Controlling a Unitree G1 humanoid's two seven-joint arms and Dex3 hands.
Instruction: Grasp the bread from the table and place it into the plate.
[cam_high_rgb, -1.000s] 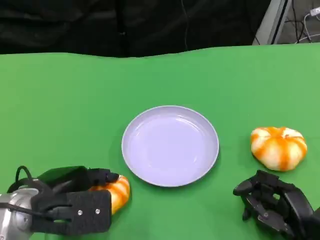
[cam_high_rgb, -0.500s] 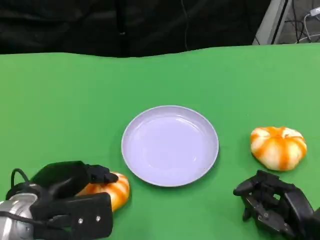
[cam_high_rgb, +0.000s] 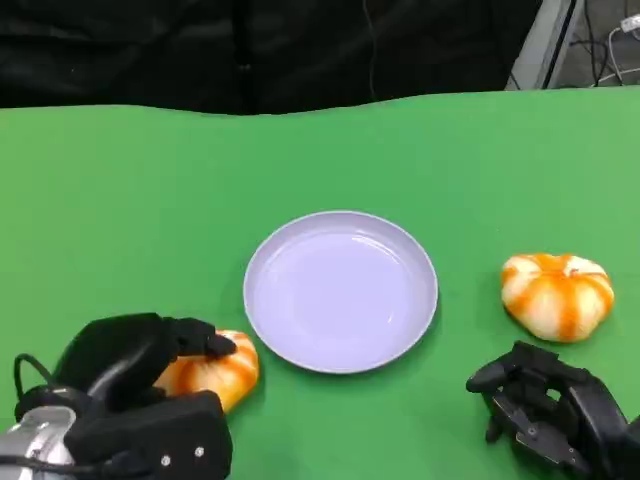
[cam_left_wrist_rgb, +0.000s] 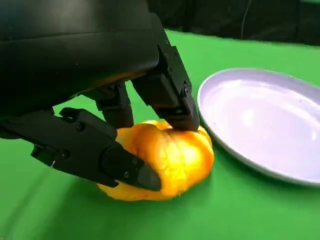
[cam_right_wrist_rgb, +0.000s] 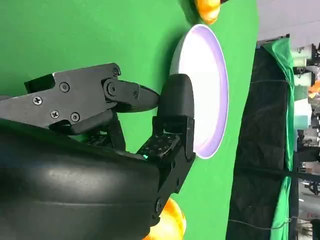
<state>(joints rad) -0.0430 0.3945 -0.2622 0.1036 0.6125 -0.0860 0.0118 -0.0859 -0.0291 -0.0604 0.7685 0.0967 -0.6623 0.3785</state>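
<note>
An orange-and-white bread roll (cam_high_rgb: 215, 372) lies on the green table (cam_high_rgb: 120, 220) just left of the lilac plate (cam_high_rgb: 340, 290). My left hand (cam_high_rgb: 130, 360) grips this roll: in the left wrist view one finger (cam_left_wrist_rgb: 170, 95) presses on top of the bread (cam_left_wrist_rgb: 170, 160) and another clamps its near side, with the plate (cam_left_wrist_rgb: 265, 125) beside it. The roll's underside looks close to the table; I cannot tell if it is raised. My right hand (cam_high_rgb: 545, 410) rests at the lower right, holding nothing, its fingers (cam_right_wrist_rgb: 125, 97) closed.
A second orange-striped roll (cam_high_rgb: 556, 295) sits right of the plate, just beyond my right hand. Green table stretches wide behind the plate to a dark curtain at the far edge. The right wrist view shows the plate (cam_right_wrist_rgb: 205, 80) flat on the table.
My left hand has curled further over the roll, and the roll has shifted slightly left with it. The right hand and the second roll have not moved.
</note>
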